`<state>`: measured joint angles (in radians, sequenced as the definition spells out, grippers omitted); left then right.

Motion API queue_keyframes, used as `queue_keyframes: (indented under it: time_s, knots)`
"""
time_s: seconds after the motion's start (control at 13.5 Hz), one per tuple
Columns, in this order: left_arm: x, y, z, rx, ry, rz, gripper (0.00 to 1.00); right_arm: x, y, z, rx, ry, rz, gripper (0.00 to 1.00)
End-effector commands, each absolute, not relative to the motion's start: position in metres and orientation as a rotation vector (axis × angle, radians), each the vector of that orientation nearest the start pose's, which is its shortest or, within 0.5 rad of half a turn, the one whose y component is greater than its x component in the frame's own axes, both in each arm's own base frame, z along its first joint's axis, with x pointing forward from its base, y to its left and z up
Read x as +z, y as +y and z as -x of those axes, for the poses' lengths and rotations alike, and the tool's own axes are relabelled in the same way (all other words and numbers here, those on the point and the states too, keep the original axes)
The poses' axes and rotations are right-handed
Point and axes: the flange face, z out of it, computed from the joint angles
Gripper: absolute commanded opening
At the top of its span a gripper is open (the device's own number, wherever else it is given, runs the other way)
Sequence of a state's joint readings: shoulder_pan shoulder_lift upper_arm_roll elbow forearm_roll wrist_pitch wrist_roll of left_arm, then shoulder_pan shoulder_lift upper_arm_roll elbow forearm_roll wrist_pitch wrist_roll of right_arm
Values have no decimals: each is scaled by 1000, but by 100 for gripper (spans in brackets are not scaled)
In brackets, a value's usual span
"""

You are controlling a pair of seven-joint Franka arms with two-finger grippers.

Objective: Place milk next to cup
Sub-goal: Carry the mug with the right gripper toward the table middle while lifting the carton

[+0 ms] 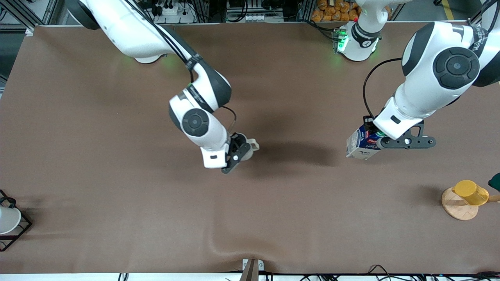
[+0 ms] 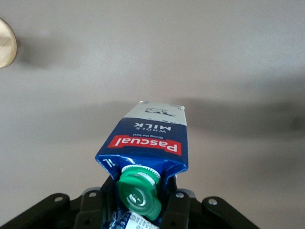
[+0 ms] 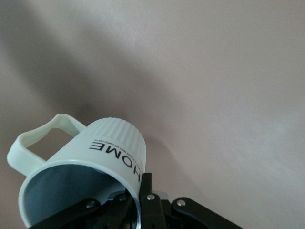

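My left gripper (image 1: pixel 372 139) is shut on the top of the milk (image 1: pixel 359 143), a dark blue carton with a green cap. It holds the carton tilted over the table toward the left arm's end. In the left wrist view the fingers (image 2: pixel 177 206) flank the cap and the milk (image 2: pixel 147 138) points away from the camera. My right gripper (image 1: pixel 242 150) is shut on the rim of the cup (image 1: pixel 249 147), a cream mug with a handle, over the table's middle. In the right wrist view the cup (image 3: pixel 109 143) is tilted, with one finger inside and one finger (image 3: pixel 146 191) outside the rim.
A yellow cup (image 1: pixel 470 192) hangs on a wooden mug stand with a round base at the left arm's end, nearer the front camera than the milk. A white cup in a black wire frame (image 1: pixel 8 220) stands at the right arm's end. The brown table cover (image 1: pixel 117 195) has a wrinkle near its front edge.
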<state>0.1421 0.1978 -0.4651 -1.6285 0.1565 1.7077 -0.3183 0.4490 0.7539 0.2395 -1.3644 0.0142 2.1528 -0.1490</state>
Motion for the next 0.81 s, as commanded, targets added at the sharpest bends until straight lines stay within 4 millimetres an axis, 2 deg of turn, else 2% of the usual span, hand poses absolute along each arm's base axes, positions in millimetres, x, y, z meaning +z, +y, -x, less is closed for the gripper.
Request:
queue_keyframes:
  time_s: [0.0,0.15,0.44,0.52,0.59,0.67,0.74]
  knots:
    - [513,-164,-587,110,5,3067,21,274,471,-578,-3,-1009,2785,0]
    - [517,-175,-583,99,-19,3070,21,268,486,-565,17,-971,2803,0]
    - [524,-195,-577,101,-27,3107,21,257,488,-561,39,-976,2811,2]
    - [524,-199,-575,110,-23,3115,21,256,489,-559,44,-981,2810,16]
    - [521,-205,-570,131,-8,3110,22,257,493,-556,42,-990,2807,34]
    - [519,-206,-569,151,4,3105,22,259,493,-556,38,-990,2806,57]
    - [519,-211,-567,161,17,3110,22,259,492,-557,38,-988,2806,92]
